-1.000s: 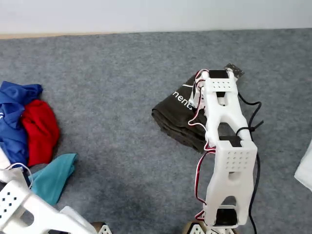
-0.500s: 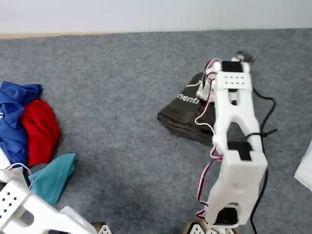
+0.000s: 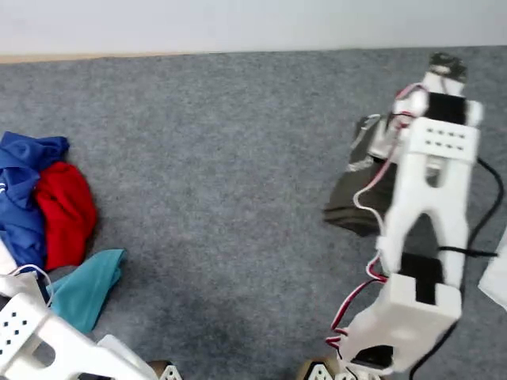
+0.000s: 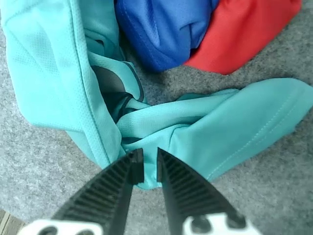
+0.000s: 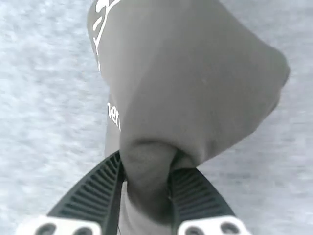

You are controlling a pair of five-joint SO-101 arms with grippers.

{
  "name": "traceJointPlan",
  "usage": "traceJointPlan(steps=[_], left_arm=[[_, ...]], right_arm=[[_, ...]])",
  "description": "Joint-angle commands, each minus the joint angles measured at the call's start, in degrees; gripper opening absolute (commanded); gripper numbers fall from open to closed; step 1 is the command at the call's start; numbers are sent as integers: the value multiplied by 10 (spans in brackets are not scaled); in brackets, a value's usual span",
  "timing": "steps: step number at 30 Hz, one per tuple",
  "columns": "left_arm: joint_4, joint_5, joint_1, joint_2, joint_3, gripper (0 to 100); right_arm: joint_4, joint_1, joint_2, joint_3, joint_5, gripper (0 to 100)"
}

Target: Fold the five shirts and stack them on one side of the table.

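Observation:
A dark folded shirt [image 3: 356,198] with white print hangs from my right gripper [image 5: 146,171], which is shut on a bunched fold of the dark shirt [image 5: 186,83]. The right arm [image 3: 424,214] stands at the table's right side, over the grey cloth. At the left edge lie a blue shirt [image 3: 24,182], a red shirt [image 3: 67,210] and a teal shirt [image 3: 83,289] in a loose heap. My left gripper [image 4: 145,164] sits just above the teal shirt [image 4: 146,117], its black fingers almost touching with nothing between them. The blue shirt [image 4: 161,29] and red shirt [image 4: 244,29] lie beyond it.
A white cloth [image 3: 497,273] shows at the right edge. The grey felt table cover [image 3: 206,142] stretches across the middle. The left arm's white base [image 3: 40,340] fills the lower left corner. A pale wall runs along the far edge.
The right arm has swung to the right and farther back, dragging the dark shirt with it from the table's middle toward the right side. The left arm and the heap have stayed put.

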Motion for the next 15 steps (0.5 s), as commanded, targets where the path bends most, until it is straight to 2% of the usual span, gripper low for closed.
traceJointPlan(steps=[1, 15], left_arm=[[3, -4, -1, -11, -7, 55], [3, -4, -1, -11, -7, 55]], right_arm=[[9, 60, -44, -14, 66, 9], [5, 220, -59, -15, 137, 9]])
